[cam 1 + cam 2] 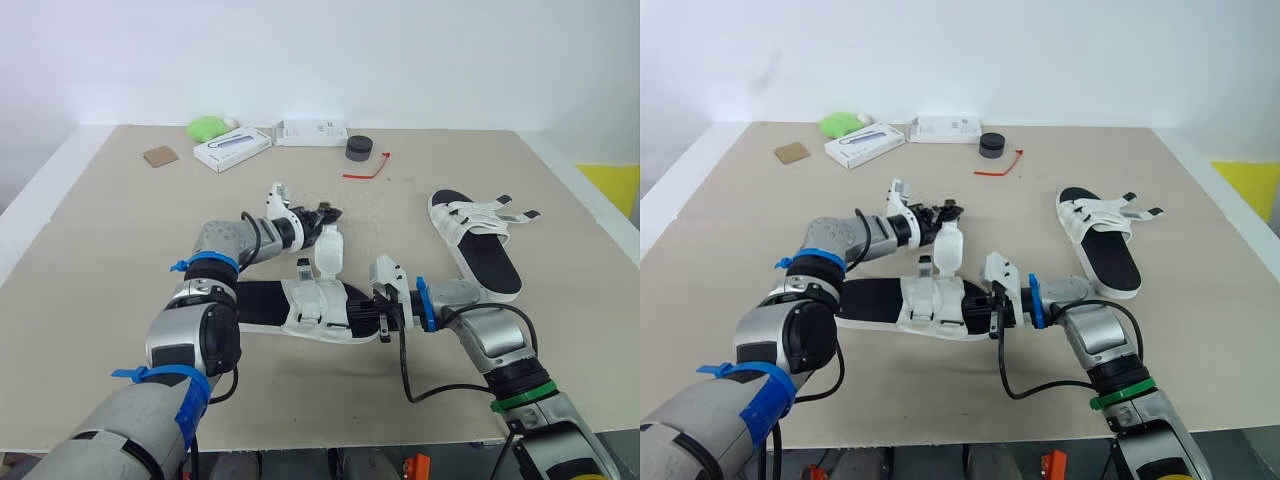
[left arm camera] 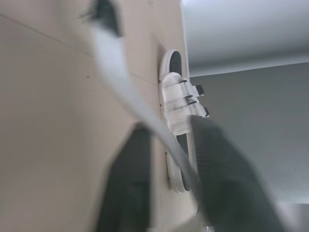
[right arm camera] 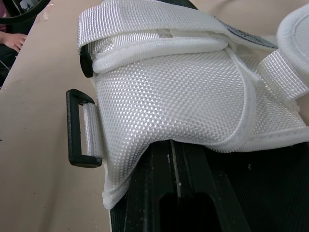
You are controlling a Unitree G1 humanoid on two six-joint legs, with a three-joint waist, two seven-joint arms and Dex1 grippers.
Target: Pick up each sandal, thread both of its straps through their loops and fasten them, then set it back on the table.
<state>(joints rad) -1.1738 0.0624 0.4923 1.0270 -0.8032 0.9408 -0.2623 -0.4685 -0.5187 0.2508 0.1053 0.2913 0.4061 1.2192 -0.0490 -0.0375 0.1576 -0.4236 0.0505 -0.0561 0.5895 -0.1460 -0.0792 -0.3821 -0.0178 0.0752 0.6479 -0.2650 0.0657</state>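
— White strap (image 1: 330, 252), who has it?
— Your left tool (image 1: 325, 214) pinches it, raised just over the sandal (image 1: 262, 303); your right tool (image 1: 380, 318) clamps the sandal's end on the desk (image 1: 120, 230).

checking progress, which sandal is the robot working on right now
The near sandal, lying crosswise before the robot: left gripper at its raised strap, right gripper at its end. The other sandal lies apart on the right.

There are two sandals (image 1: 262, 303), (image 1: 485, 255), two white boxes (image 1: 232, 148), (image 1: 312, 131), one green object (image 1: 208, 127), one brown square (image 1: 160, 156), one black disc (image 1: 359, 148) and one red strip (image 1: 366, 170).
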